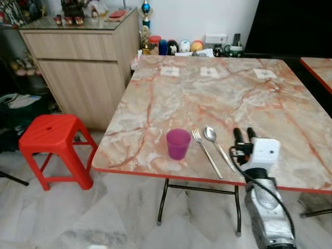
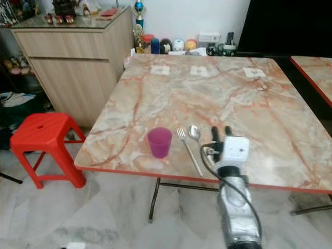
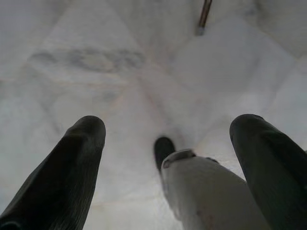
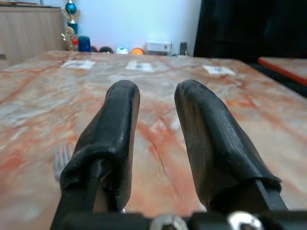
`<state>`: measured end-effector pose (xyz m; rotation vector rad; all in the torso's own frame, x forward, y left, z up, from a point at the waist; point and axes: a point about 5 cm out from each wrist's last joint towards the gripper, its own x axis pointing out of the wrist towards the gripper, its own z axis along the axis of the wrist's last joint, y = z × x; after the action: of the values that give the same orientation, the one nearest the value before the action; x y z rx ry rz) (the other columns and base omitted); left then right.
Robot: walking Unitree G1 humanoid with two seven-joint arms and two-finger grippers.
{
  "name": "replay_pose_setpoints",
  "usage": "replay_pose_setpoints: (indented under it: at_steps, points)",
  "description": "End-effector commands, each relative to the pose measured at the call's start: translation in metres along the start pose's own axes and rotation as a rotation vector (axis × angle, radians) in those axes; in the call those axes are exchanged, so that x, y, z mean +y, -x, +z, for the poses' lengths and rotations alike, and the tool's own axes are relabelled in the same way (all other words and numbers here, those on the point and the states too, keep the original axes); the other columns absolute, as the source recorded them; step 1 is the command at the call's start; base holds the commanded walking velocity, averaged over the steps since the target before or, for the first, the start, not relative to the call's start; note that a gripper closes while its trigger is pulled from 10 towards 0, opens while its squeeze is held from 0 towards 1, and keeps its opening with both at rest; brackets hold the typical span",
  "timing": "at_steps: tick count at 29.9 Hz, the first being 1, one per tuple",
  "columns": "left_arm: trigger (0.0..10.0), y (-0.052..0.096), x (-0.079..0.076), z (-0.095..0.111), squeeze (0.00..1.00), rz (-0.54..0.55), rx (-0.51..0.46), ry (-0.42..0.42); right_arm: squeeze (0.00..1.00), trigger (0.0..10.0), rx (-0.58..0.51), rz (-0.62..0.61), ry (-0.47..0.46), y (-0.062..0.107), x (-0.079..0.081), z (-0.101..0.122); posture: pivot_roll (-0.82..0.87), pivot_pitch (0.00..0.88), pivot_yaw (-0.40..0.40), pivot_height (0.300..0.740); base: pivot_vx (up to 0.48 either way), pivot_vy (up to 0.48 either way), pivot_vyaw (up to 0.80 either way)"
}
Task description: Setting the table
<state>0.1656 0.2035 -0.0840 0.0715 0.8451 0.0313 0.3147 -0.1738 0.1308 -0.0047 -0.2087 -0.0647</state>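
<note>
A purple cup (image 1: 178, 143) stands upright near the front edge of the marble-patterned table (image 1: 207, 93). Just to its right lie a fork (image 1: 206, 152) and a spoon (image 1: 215, 142), side by side, handles toward the front edge. My right gripper (image 1: 244, 135) hovers low over the table just right of the spoon, open, with nothing between its black fingers (image 4: 122, 115). The left gripper (image 3: 169, 124) hangs over the pale floor, open and holding nothing.
A red plastic stool (image 1: 54, 135) stands left of the table beside a wooden cabinet (image 1: 83, 67). Small white cards (image 1: 209, 72) lie near the table's far edge, with small ornaments (image 1: 181, 46) behind them along the wall. A second table's corner (image 1: 319, 67) shows at far right.
</note>
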Motion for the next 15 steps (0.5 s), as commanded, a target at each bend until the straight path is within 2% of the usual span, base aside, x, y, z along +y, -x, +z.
replay_pose_setpoints:
  at_steps: [1,3,7,13,15]
  points:
    - [10.0,0.0032,0.0072,-0.0081,0.0,0.015,0.027,-0.019,0.0,10.0,-0.016,0.027,0.002,-0.0014,0.0094,0.003,0.01,0.057,-0.035,0.74,0.0,0.0,0.46]
    - [10.0,0.0031,0.007,-0.0078,0.0,0.014,0.025,-0.019,0.0,10.0,-0.015,0.029,0.0,-0.0009,0.01,0.0029,0.01,0.059,-0.036,0.74,0.0,0.0,0.43]
    - [10.0,0.0035,0.0067,-0.0086,0.0,0.013,0.025,-0.019,0.0,10.0,-0.014,0.047,0.007,0.0008,0.0115,0.0021,0.01,0.06,-0.037,0.74,0.0,0.0,0.0]
    - [10.0,0.0038,0.0049,-0.0102,0.0,0.008,0.031,-0.019,0.0,10.0,-0.01,0.043,0.006,0.001,0.0107,0.0013,0.0,0.059,-0.038,0.74,0.0,0.0,0.57]
    - [10.0,0.0037,0.0048,-0.0098,0.0,0.008,0.029,-0.017,0.0,10.0,-0.005,0.032,-0.01,0.0001,0.0101,0.0006,0.0,0.059,-0.038,0.74,0.0,0.0,0.0]
